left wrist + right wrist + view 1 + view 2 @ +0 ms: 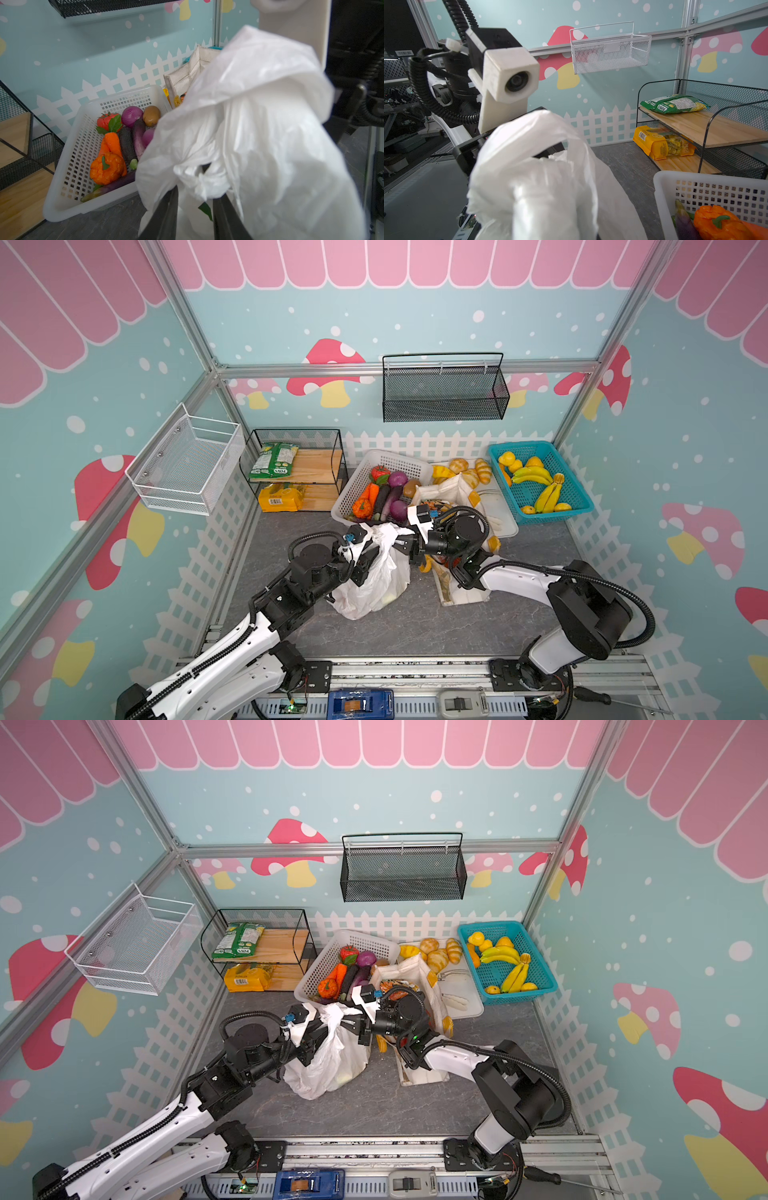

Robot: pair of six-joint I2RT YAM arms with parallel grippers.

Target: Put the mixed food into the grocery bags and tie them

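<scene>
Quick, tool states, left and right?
Left tool: part open around the bunched bag; whether it grips cannot be told.
Right tool: closed, seemingly on the bag's top.

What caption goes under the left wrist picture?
White plastic bag bunched between dark jaws, vegetables waiting in the white basket nearby.

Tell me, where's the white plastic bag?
In both top views the white plastic bag sits mid-table, just in front of the white vegetable basket, with the canvas tote on its right.
</scene>
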